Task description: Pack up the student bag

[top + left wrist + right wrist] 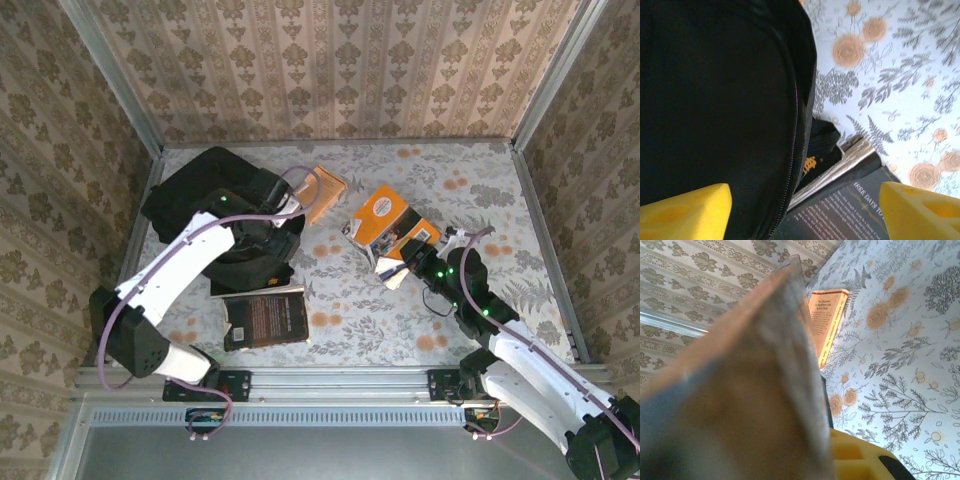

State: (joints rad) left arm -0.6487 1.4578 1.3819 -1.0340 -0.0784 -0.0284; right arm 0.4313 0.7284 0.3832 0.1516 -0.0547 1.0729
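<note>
Top external view: the student bag point(195, 195), judged soft, floppy and best taken at its zip rim, is seen at the tabletop's point(480, 200) far left beneath the released left claw point(285, 235), while an orange book point(380, 222) is clenched by the right claw point(400, 268).

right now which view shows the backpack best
The top view: almost the whole backpack shows, far left, partly behind the left arm. The left wrist view gives a close patch of its fabric and zip.

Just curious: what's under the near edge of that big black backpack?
At the edge of the black fabric backpack a dark-covered book with white page edges shows, on the floral table. Anything further beneath is covered by the bag.
</note>
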